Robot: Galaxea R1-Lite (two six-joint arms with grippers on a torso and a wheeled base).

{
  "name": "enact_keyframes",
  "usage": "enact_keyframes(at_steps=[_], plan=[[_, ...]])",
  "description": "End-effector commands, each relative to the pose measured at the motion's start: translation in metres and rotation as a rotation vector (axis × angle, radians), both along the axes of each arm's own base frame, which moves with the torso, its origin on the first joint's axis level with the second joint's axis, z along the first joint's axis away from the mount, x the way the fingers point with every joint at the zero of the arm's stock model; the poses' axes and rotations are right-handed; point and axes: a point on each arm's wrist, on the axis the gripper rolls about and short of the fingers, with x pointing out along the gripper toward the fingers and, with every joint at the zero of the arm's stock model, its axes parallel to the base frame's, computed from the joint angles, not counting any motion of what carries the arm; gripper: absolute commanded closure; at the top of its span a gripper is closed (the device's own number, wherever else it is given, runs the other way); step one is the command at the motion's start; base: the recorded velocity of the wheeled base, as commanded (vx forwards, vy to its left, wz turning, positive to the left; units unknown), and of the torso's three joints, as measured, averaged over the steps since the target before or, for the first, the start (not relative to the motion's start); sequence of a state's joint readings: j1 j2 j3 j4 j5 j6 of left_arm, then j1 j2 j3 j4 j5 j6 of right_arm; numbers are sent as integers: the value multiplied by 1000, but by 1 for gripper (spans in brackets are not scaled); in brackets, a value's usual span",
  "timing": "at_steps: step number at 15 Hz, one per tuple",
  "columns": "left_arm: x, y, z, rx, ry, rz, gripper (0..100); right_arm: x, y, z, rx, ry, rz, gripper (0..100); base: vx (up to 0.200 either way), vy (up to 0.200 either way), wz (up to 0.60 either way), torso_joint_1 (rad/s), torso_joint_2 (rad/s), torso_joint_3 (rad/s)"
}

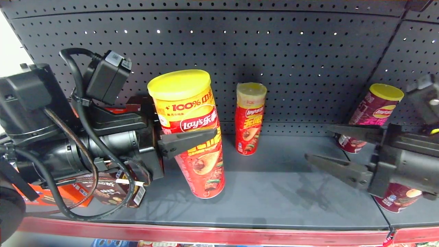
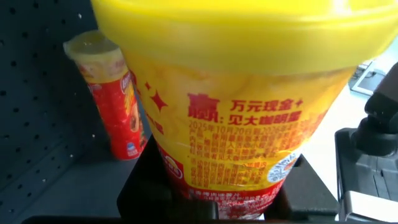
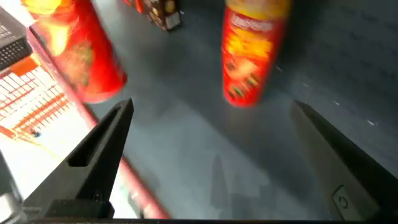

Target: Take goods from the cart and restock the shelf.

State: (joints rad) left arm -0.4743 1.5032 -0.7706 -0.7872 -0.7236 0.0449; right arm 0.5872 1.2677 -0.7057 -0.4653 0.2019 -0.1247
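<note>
A tall red chips can with a yellow lid (image 1: 187, 137) is held slightly tilted above the grey shelf board (image 1: 274, 192), near its front. My left gripper (image 1: 192, 135) is shut on the can's middle, one finger (image 1: 187, 140) lying across its front. In the left wrist view the can (image 2: 249, 124) sits between the fingers (image 2: 143, 186). A smaller red can (image 1: 250, 118) stands upright at the back by the pegboard, also seen as the far can (image 2: 115, 106). My right gripper (image 1: 319, 142) hangs open over the shelf's right part, holding nothing; from its wrist the small can (image 3: 252, 53) lies beyond the gripper (image 3: 211, 107).
Two purple cans stand to the right, one at the back (image 1: 375, 109) and one in front (image 1: 398, 197) under my right arm. Snack boxes (image 1: 113, 192) and an orange box (image 1: 68, 193) lie under the left arm. A red rail (image 1: 205, 233) edges the shelf; bare board lies mid-shelf.
</note>
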Motion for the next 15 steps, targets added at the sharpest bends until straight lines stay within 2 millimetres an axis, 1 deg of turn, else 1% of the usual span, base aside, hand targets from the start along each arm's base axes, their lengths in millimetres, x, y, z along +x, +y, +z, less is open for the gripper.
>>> enact_keyframes(at_steps=[1, 2, 3, 4, 5, 6, 7, 8, 9, 10, 11, 12, 13, 15], plan=[[3, 1, 0, 0, 3, 9, 100, 52, 34, -27, -51, 69, 23, 0, 0, 0, 0, 0, 0, 0], [3, 2, 0, -1, 1, 10, 100, 66, 34, -27, -55, 61, 1, 0, 0, 0, 0, 0, 0, 0], [4, 2, 0, 0, 3, 9, 100, 84, 40, -24, -44, 34, 8, 0, 0, 0, 0, 0, 0, 0], [4, 2, 0, 0, 3, 7, 100, 90, 43, -25, -33, 30, 41, 0, 0, 0, 0, 0, 0, 0], [4, 2, 0, 0, 5, 4, 100, 111, 37, -29, -10, -2, 160, 0, 0, 0, 0, 0, 0, 0], [5, 1, -1, 4, 9, 3, 100, 126, 34, -31, -15, -62, 190, 0, 0, 0, 0, 0, 0, 0], [5, 1, -2, 4, 9, 3, 100, 134, 33, -33, -21, -68, 192, 0, 0, 0, 0, 0, 0, 0], [6, 1, -1, 2, 9, 4, 100, 146, 29, -35, -12, -80, 272, 0, 0, 0, 0, 0, 0, 0], [6, 1, -1, 2, 9, 4, 100, 148, 28, -35, -10, -81, 290, 0, 0, 0, 0, 0, 0, 0], [6, 1, -2, 4, 9, 4, 100, 163, 27, -38, -6, -110, 376, 0, 0, 0, 0, 0, 0, 0], [6, 1, -1, 2, 9, 4, 100, 171, 26, -41, -4, -119, 373, 0, 0, 0, 0, 0, 0, 0], [6, 1, -1, 2, 9, 3, 100, 173, 26, -42, -3, -121, 374, 0, 0, 0, 0, 0, 0, 0], [6, 1, -1, 2, 9, 3, 100, 182, 29, -48, -2, -127, 380, 0, 0, 0, 0, 0, 0, 0], [6, 1, -2, 3, 11, 3, 100, 192, 30, -53, 0, -136, 374, 0, 0, 0, 0, 0, 0, 0]])
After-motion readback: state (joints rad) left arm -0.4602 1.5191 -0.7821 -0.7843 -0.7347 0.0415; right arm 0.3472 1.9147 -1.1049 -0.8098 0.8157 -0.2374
